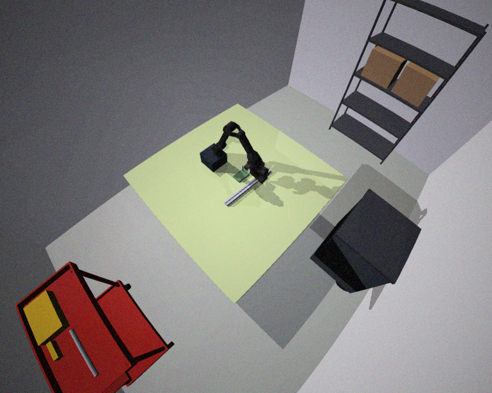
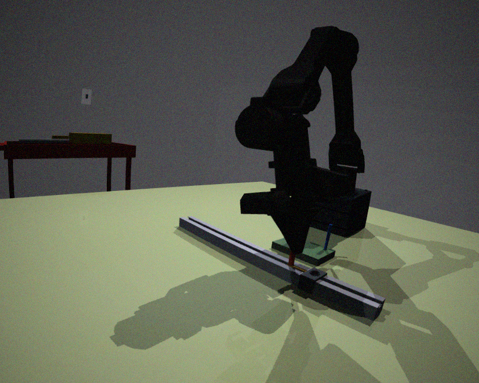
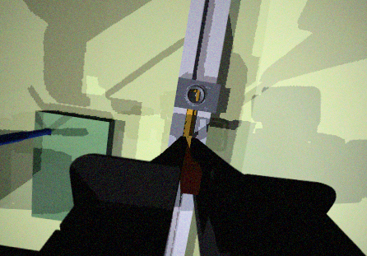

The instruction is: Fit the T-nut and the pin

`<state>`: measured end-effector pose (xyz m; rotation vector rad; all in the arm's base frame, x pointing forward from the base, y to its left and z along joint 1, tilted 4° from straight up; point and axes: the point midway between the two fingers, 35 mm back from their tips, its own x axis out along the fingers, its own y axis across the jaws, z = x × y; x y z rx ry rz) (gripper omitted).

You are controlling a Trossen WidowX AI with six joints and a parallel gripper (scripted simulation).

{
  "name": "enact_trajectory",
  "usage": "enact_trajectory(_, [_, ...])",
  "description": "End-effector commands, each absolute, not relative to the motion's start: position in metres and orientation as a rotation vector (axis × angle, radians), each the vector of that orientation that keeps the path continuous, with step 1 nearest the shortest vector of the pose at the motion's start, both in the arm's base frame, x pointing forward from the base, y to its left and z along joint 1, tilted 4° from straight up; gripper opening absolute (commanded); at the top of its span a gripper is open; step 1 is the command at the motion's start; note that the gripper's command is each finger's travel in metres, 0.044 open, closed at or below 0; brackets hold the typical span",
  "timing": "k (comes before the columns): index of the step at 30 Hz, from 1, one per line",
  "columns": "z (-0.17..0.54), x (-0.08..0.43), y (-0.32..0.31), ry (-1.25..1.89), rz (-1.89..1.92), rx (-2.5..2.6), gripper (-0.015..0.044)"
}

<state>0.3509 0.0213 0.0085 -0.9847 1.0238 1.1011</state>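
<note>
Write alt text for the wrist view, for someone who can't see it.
The gripper is shut on the orange handle of a brass T-nut in the slot of an aluminum rail; brass shows through the hole of the dark bracket ahead. At left, a blue pin leans over a green tray.
</note>
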Motion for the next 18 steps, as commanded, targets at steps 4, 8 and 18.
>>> enact_trajectory(4, [0.008,0.351,0.021,1.024,1.101,-0.985,0.0139])
enact_trajectory(8, [0.008,0.351,0.021,1.024,1.101,-0.985,0.0145])
enact_trajectory(18, [0.099,0.344,0.032,1.146,1.123,-1.265,0.0408])
